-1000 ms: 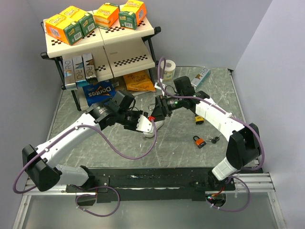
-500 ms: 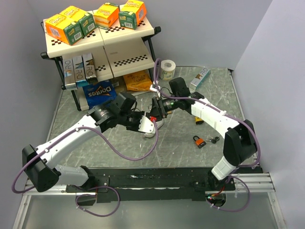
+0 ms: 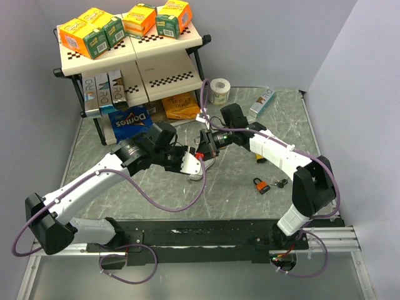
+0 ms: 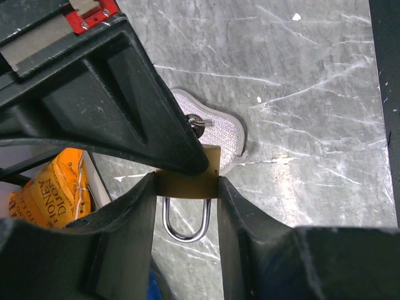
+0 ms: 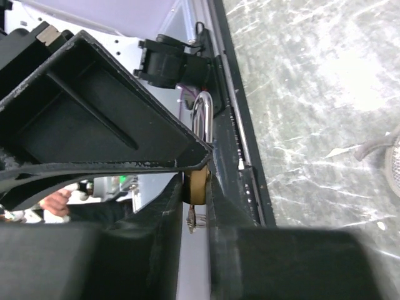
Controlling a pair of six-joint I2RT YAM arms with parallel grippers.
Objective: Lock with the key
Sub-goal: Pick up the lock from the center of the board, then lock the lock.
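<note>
A brass padlock [image 4: 187, 185] is clamped by its body between the fingers of my left gripper [image 4: 186, 189], and its steel shackle [image 4: 184, 222] points back between them. My right gripper [image 5: 197, 187] faces it from the other side. Its two fingers press on the flat sides of the same brass body [image 5: 199, 184]. A small key [image 5: 192, 220] pokes out of the lock's end, in the gap between the right fingers. In the top view both grippers meet above the table's middle, the left gripper [image 3: 190, 162] beside the right gripper [image 3: 205, 147].
A grey pouch [image 4: 215, 134] lies on the marble table below the grippers. An orange padlock [image 3: 261, 184] with loose keys [image 3: 281, 183] and another padlock [image 3: 260, 157] lie to the right. A shelf [image 3: 134, 53] with boxes, a chip bag [image 3: 128, 120] and a tape roll [image 3: 219, 90] stand at the back.
My right gripper has stayed beside the left gripper and closed its fingers onto the padlock. The left gripper has kept its grip, shifting only slightly.
</note>
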